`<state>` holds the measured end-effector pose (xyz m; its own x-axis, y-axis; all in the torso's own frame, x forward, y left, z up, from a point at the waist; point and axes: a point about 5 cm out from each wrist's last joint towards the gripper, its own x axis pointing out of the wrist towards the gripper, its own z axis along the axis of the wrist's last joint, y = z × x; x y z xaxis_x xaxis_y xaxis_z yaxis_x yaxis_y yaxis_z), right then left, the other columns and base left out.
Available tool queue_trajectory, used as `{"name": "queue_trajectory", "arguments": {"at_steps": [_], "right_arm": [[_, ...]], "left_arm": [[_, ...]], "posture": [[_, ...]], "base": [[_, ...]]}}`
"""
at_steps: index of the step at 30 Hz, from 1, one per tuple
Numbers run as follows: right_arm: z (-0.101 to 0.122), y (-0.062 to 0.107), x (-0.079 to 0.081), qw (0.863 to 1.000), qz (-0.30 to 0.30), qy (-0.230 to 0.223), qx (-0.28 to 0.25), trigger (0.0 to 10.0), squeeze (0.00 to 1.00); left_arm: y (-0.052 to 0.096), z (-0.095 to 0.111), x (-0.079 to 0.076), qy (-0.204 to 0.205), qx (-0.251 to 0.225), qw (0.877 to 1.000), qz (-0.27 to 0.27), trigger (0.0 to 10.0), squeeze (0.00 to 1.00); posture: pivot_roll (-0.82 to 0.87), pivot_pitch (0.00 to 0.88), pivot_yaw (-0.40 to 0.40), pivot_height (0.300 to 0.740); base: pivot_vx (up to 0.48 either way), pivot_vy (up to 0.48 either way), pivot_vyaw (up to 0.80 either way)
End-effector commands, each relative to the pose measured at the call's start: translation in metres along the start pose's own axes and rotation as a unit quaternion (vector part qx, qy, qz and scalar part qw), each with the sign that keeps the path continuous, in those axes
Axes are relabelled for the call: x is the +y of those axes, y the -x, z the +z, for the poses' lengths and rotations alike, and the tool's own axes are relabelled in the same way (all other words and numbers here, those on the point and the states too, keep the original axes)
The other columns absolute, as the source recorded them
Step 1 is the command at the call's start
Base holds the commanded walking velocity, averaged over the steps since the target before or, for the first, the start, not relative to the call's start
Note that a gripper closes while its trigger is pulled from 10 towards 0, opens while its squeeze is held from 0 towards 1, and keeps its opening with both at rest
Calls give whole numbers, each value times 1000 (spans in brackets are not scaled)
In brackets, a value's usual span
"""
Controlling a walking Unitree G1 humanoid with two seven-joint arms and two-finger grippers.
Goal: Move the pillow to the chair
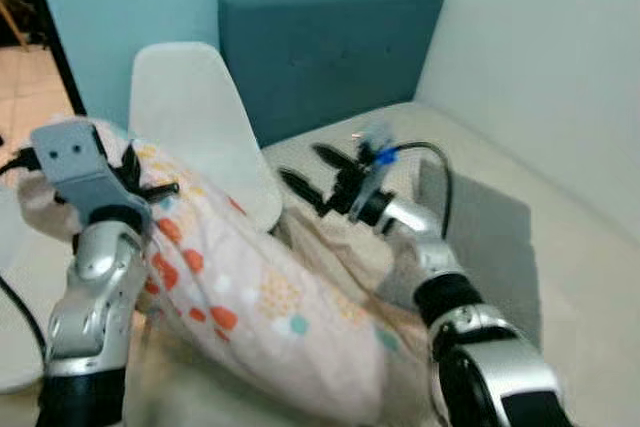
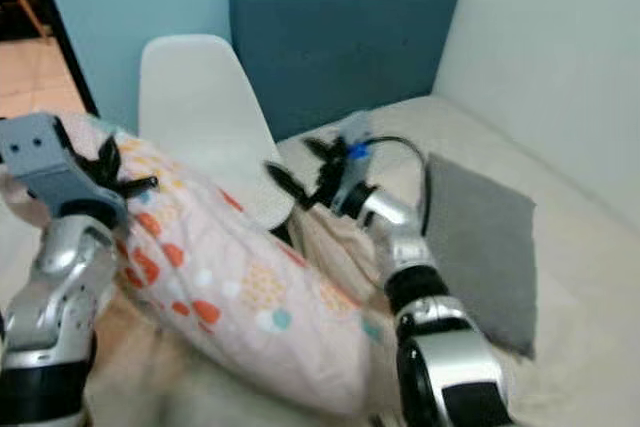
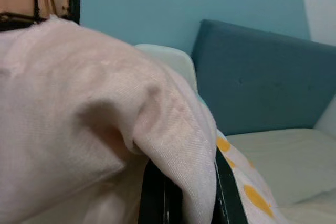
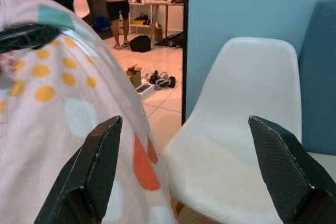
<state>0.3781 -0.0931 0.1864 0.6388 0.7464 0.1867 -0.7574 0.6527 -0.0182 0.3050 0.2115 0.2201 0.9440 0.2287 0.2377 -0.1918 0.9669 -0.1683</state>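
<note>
pillow point(image 1: 260, 297): pale pink, orange, yellow and teal dots. lies slanting across the front of the scene, upper end up at the left gripper, lower end down near the right arm's elbow. partly over the edge of the bed, just in front of the chair, not on the seat.
left gripper point(image 1: 140, 179): raised at the left, at the pillow's top corner. fingers pinching the pillow's fabric; in the left wrist view pink cloth drapes over and between the two black fingers point(image 3: 157, 198).
right gripper point(image 1: 322, 179): held out over the bed beside the chair's seat edge, fingers spread wide, nothing between them. in the right wrist view both fingertips point(image 4: 94, 166) stand far apart with the chair between them and the pillow at one side.
chair point(image 1: 205, 127): white moulded shell, stands against the blue wall next to the headboard, seat bare where visible, pillow's near side overlaps its front.
bed point(image 1: 560, 267): cream sheet, runs along the white wall on the right.
headboard point(image 1: 330, 57): dark teal, padded, behind the chair and bed.
grey mat point(image 2: 480, 247): flat grey rectangle on the bed, right of the right arm.
doorway point(image 4: 147, 40): tiled floor beyond, shoes and a bag on it, a person standing far back by shelves.
</note>
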Motion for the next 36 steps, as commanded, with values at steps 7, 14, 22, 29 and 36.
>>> {"name": "queue_trajectory", "arguments": {"at_steps": [7, 14, 22, 29, 36], "right_arm": [[-1, 5, -16, 996, -89, 19, 17, 10000, 0], [3, 8, -21, 994, -111, 12, 5, 10000, 0], [9, 5, -23, 992, -126, -10, -9, 10000, 0], [9, 3, -24, 991, -135, -15, -9, 10000, 0], [9, 3, -23, 990, -138, -10, -11, 10000, 0]], "left_arm": [[-4, 21, -5, -13, -56, 998, -2, 10000, 0], [-5, 23, -25, -12, -65, 997, -36, 10000, 0], [-10, 35, -33, -24, -92, 994, -59, 10000, 0], [-17, 54, -45, -35, -132, 988, -79, 10000, 0], [-15, 48, -54, -24, -128, 986, -108, 10000, 0]], "posture": [[-8, 0, -73, 740], [-12, 0, -69, 740], [-9, 0, -67, 740], [-10, 0, -60, 740], [-15, 0, -55, 740]], "base": [[480, 0, 395], [480, 0, 0], [478, 0, 0], [465, 0, -635], [460, 0, 0]]}}
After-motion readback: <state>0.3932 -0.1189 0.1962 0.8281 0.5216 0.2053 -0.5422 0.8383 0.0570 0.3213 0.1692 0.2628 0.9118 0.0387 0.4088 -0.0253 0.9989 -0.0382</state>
